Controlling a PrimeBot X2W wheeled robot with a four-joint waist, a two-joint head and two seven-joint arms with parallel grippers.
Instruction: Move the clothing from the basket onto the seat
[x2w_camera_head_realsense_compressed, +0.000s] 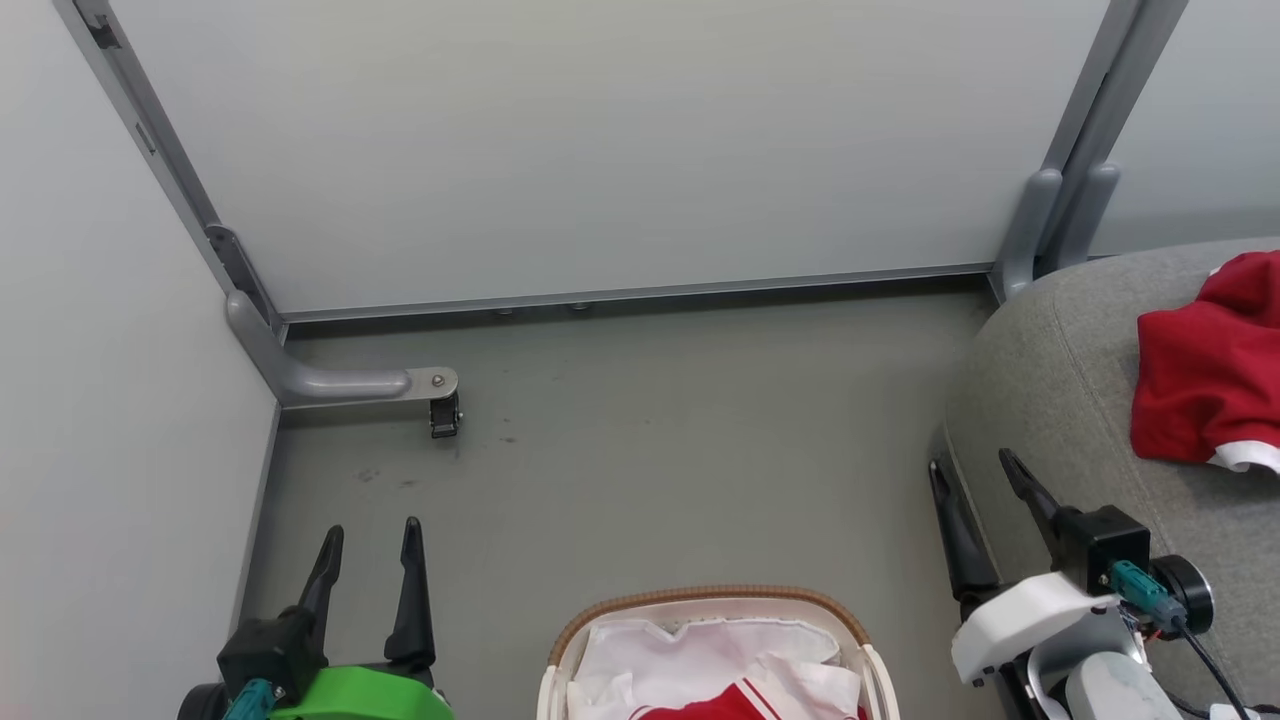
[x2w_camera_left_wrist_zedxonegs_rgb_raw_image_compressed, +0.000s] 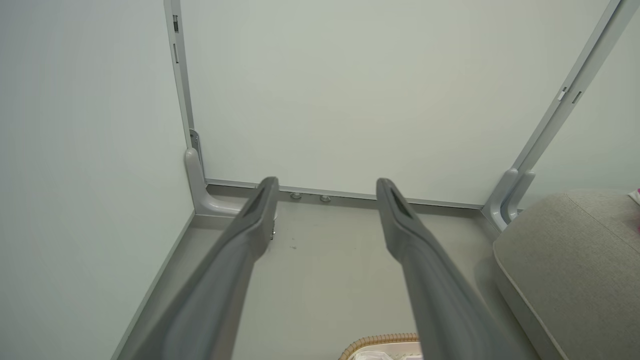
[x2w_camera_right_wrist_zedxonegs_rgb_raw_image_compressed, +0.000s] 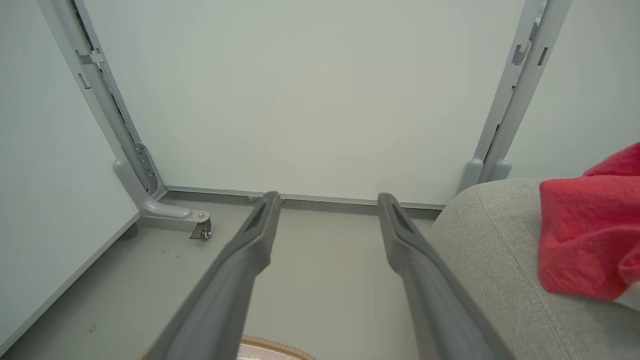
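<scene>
At 6 o'clock in the head view, the basket holds red clothing under white cloth. The left gripper at 7 o'clock and the right gripper at 4 o'clock both stand with fingers apart. At 3 o'clock, a red garment lies on the seat.
</scene>
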